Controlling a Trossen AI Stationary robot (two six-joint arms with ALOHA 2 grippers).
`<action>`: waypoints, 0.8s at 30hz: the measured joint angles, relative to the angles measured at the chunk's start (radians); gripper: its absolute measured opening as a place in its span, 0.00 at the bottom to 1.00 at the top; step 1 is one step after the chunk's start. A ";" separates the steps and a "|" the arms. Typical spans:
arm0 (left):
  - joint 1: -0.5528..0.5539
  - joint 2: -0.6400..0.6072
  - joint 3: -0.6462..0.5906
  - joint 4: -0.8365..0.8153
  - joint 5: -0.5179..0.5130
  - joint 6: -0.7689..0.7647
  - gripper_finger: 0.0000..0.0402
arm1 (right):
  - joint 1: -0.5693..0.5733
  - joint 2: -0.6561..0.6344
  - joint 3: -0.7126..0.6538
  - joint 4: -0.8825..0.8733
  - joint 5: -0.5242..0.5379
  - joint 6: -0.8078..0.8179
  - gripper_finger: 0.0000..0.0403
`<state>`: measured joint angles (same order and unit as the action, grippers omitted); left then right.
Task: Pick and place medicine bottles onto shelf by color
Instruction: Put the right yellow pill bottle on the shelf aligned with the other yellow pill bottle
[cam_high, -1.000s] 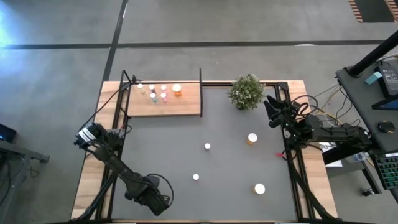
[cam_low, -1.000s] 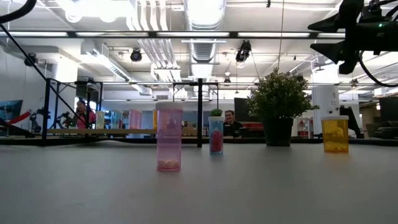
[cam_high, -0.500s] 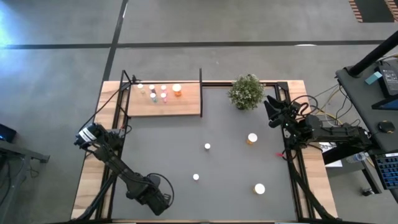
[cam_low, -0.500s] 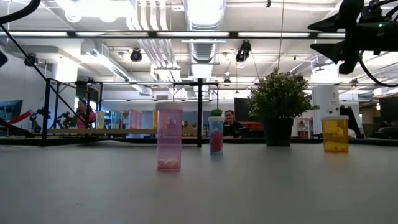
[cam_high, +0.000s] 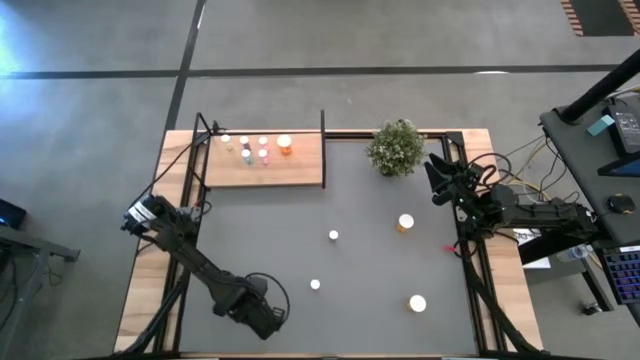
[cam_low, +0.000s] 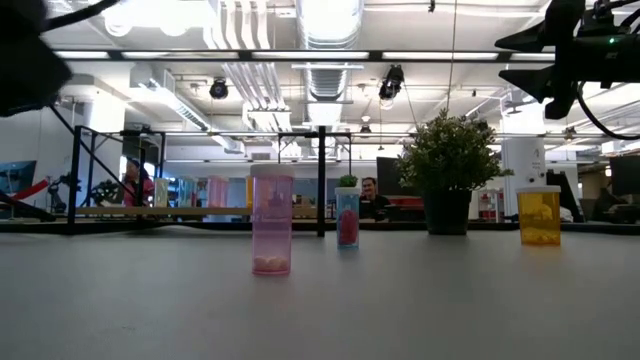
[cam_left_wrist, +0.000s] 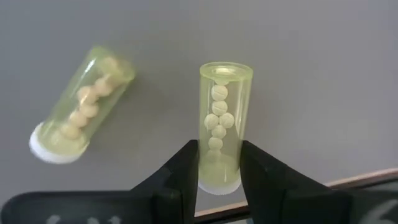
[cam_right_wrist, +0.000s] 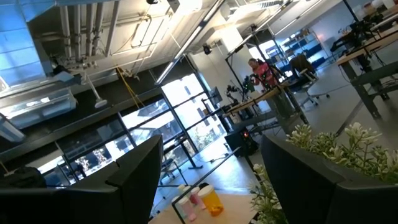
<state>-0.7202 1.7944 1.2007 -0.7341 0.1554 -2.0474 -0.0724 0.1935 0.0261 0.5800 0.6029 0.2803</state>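
Two yellow-green medicine bottles with white caps are by the table's near edge. One (cam_left_wrist: 221, 118) is between the fingers of my left gripper (cam_left_wrist: 216, 149), which is shut on it; the other (cam_left_wrist: 81, 106) lies loose on its side beside it. From above, my left gripper (cam_high: 266, 320) covers both. My right gripper (cam_high: 437, 180) waits open at the far right, by the plant. The shelf (cam_high: 290, 170) at the far left carries several small bottles (cam_high: 262, 148). My left gripper pinches the yellow-green bottle's body just above its white cap (cam_left_wrist: 217, 171) between its two fingers. The fingers come from above, pointing down, and lie across the bottle. The bottle is tilted, its base end higher than its cap; I cannot tell whether it is clear of the table.
Loose upright bottles stand on the table: two small white-capped ones (cam_high: 333, 236) (cam_high: 315, 285) and two larger ones (cam_high: 405, 223) (cam_high: 417, 303). A potted plant (cam_high: 396, 147) stands at the far edge. People show in the room beyond the table (cam_low: 372, 197).
My left gripper has gone a little toward the table's right edge, staying low near the front edge. Everything else has kept still.
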 joint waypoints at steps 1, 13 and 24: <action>0.012 -0.005 0.004 -0.005 0.000 0.016 0.21 | 0.000 0.000 0.000 0.000 0.000 0.000 0.65; 0.305 -0.067 0.003 -0.154 -0.008 0.409 0.21 | 0.000 0.000 0.000 0.000 0.000 0.000 0.65; 0.627 -0.065 -0.033 -0.194 -0.113 0.878 0.21 | 0.000 0.000 0.000 0.000 0.000 0.000 0.65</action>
<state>-0.0928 1.7294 1.1682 -0.9281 0.0423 -1.1691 -0.0726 0.1935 0.0261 0.5804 0.6026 0.2802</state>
